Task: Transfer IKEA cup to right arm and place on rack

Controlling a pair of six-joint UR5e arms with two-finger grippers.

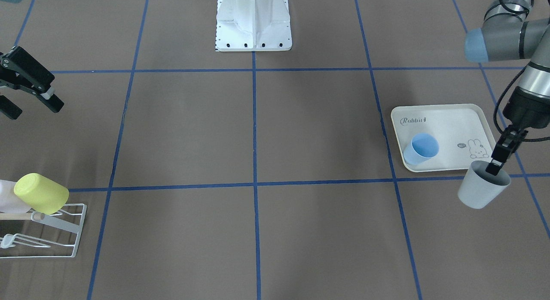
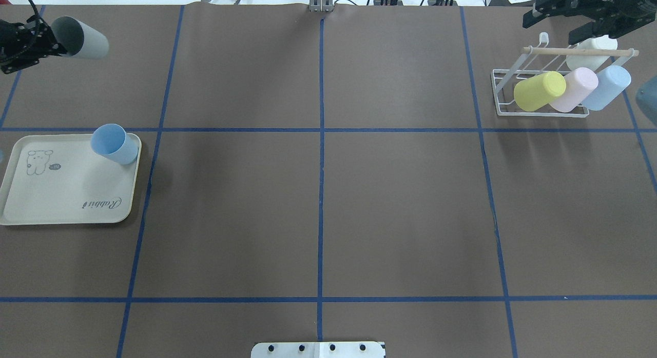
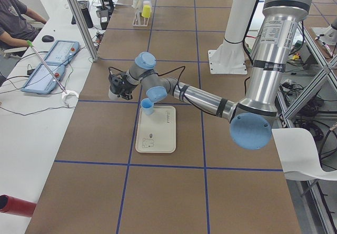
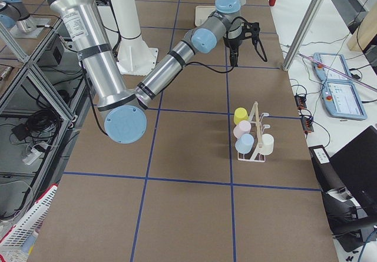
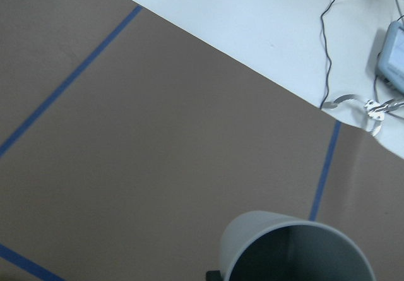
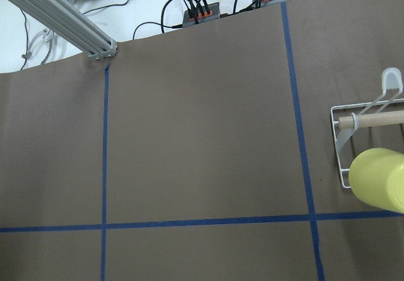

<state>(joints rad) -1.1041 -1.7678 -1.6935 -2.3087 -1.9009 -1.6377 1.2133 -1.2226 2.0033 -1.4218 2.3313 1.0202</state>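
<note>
The grey cup (image 1: 481, 192) looks matt, probably plastic; the rack (image 2: 505, 78) is white wire with a wooden dowel (image 2: 554, 51).

The left arm stretches out to about 10 o'clock in the overhead view, with its elbow bent. Its pincer (image 1: 494, 166) points down and is clamped on the rim of the tilted cup (image 1: 479, 192), one finger inside. The right pincer (image 1: 30, 105) hangs at about 2 o'clock, jaws spread wide.
</note>
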